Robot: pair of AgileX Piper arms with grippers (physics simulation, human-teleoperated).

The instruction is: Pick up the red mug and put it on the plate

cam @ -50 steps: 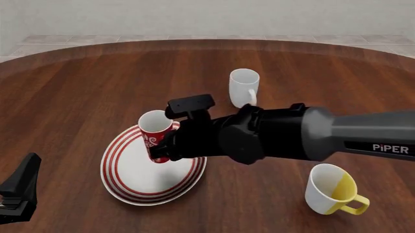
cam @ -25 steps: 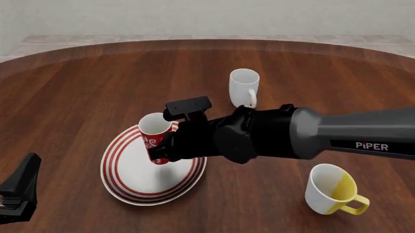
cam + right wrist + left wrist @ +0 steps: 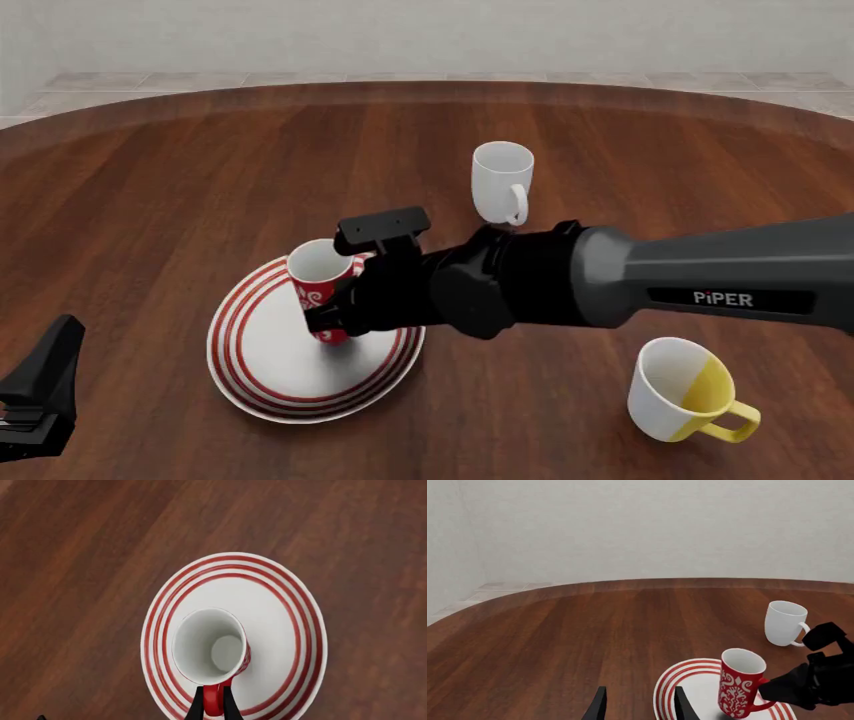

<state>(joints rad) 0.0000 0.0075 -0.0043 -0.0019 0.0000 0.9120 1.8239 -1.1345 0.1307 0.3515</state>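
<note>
Inspector: Since a second ago, front view: the red mug has sunk toward the plate, tilted, held by the right gripper.

Assessor: Right wrist view?

Inspector: Fingers pinch its handle; mug over the plate's centre. Rigid, light, likely slippery.

Assessor: Left wrist view?

Inspector: Left gripper spread, idle.

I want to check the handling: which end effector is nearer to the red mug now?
The right. The right end effector is closed on the handle of the red mug, over the plate. The left end effector sits apart at the table's near left edge.
</note>
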